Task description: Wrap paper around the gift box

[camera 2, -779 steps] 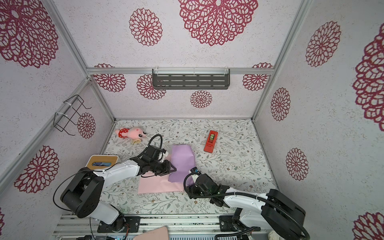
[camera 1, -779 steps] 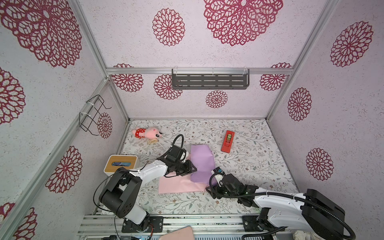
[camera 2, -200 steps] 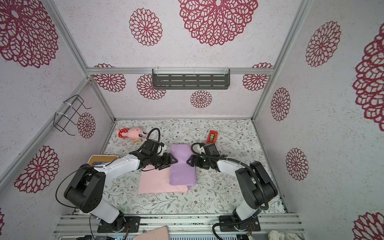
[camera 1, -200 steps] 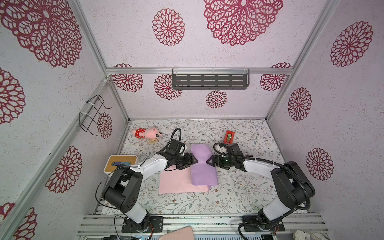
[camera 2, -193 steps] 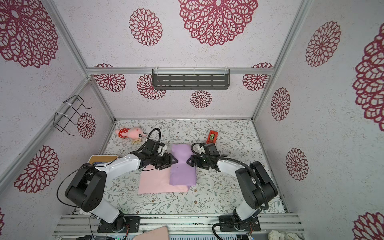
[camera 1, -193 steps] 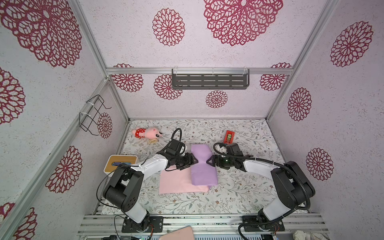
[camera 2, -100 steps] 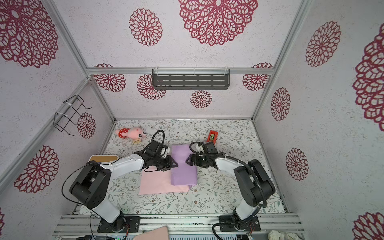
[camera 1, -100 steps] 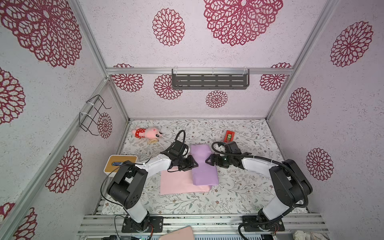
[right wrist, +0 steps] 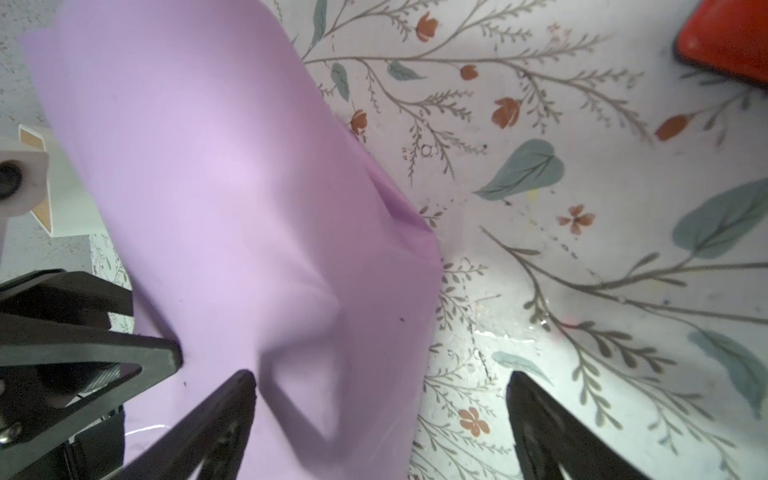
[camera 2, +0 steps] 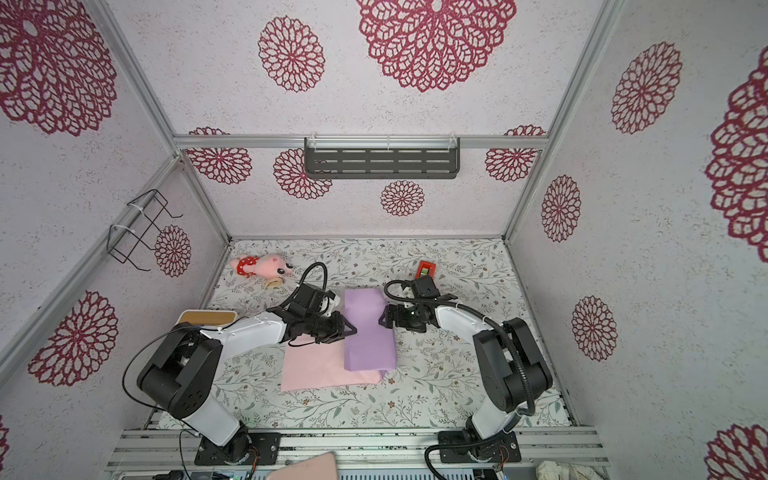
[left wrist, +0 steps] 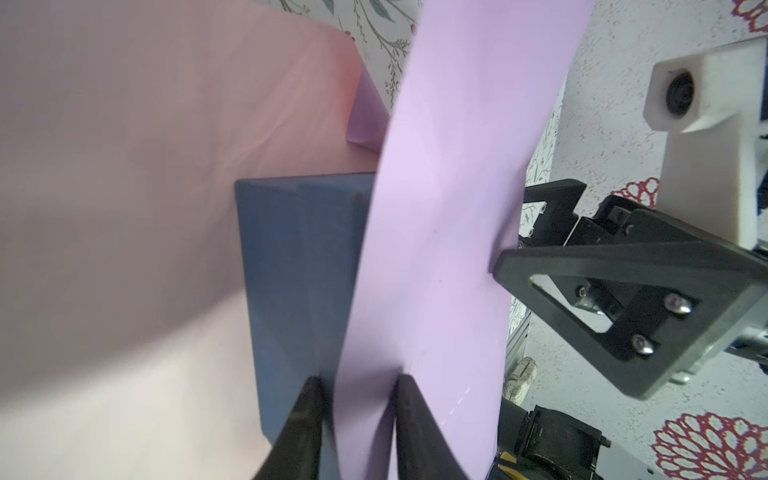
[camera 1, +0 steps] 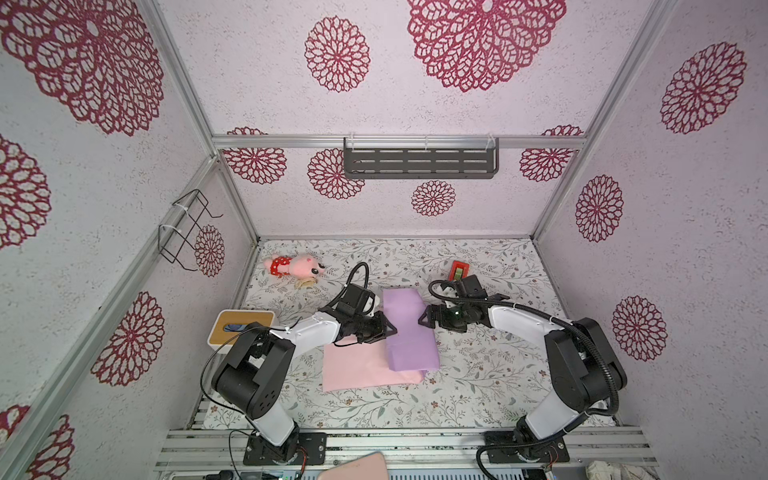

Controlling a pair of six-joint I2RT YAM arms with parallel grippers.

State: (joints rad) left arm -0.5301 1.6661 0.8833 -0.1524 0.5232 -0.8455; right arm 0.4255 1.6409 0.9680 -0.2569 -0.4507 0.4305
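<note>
Nearest the front rail, the counter [camera 1: 478, 374] carries a matte floral print. On it the paper [camera 1: 365, 370] lies flat with its smooth pale pink face up. Just behind, the same thin sheet is folded over, and its lilac side forms a long, boxy hump in both top views. The gift box [left wrist: 299, 270] sits under that fold, hidden from above. The left wrist view shows one plain navy face with crisp square edges, standing on the pink side.

The left jaws are clenched to a narrow gap on the lilac flap at the box's edge, one black tip against the navy face and the other on the paper's outer side. The right jaws are spread wide and grasp nothing. One wedge-shaped tip touches the lilac fold on the opposite side, and the other hangs over bare counter.

A white tissue box [camera 1: 241, 328] with a wooden top sits at the left edge. Farther back are a red tape dispenser [camera 1: 458, 270] and a pink plush toy [camera 1: 297, 266]. A dark slotted metal shelf [camera 1: 419, 163] hangs on the rear wall.
</note>
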